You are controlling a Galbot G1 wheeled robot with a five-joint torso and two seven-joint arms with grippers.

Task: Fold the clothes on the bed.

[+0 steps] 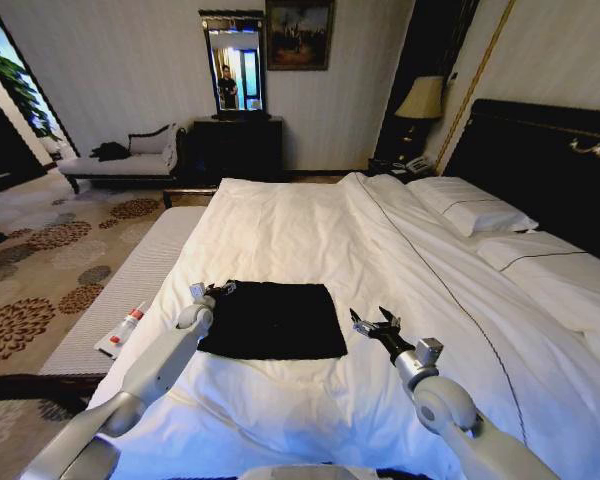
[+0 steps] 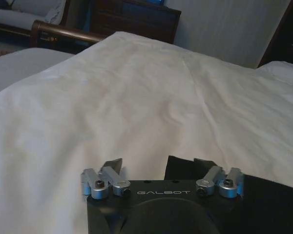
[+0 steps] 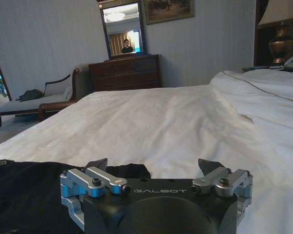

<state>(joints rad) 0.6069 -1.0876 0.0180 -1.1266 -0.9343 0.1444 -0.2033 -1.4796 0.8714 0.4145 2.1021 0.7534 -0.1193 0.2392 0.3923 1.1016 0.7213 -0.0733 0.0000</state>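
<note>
The clothes [image 1: 275, 320], a black T-shirt, lie as a flat rectangle on the white duvet of the bed [image 1: 310, 220], near its foot. My left gripper [image 1: 218, 290] hovers open at the shirt's far left corner; in the left wrist view the left gripper [image 2: 158, 165] has its fingers spread wide, with the black fabric [image 2: 268, 204] just beside and below them. My right gripper [image 1: 378, 322] stands open just off the shirt's right edge, holding nothing. In the right wrist view the right gripper [image 3: 154, 165] has the dark shirt [image 3: 24, 195] lying to one side.
A grey bench [image 1: 130, 280] runs along the bed's left side with a small tube [image 1: 125, 328] on it. Pillows [image 1: 470, 205] and a dark headboard [image 1: 540, 160] lie at the right. A chaise [image 1: 130, 160] and a dresser [image 1: 237, 148] stand against the far wall.
</note>
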